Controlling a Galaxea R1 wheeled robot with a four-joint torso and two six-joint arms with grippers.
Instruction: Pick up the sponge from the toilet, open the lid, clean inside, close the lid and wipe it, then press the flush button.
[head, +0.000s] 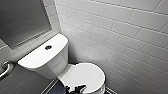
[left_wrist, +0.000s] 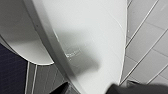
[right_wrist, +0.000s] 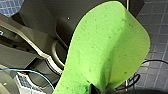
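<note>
The right gripper (right_wrist: 98, 89) is clenched on the bright green sponge (right_wrist: 107, 50), which curls up out of its grasp. The left gripper (left_wrist: 87, 87), fingers spread apart, hangs close over the closed lid (head: 86, 73) of the white toilet (head: 45, 58). The dark flush button (head: 48, 47) sits mid-tank.

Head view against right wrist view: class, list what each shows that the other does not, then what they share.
Head view: the toilet with its lid down, the flush button on the tank top, white wall tiles and a grab bar. Right wrist view: the sponge, bright green, pinched in the right hand, with cables behind. Both: dark floor tiles, beside the bowl in the head view.
</note>
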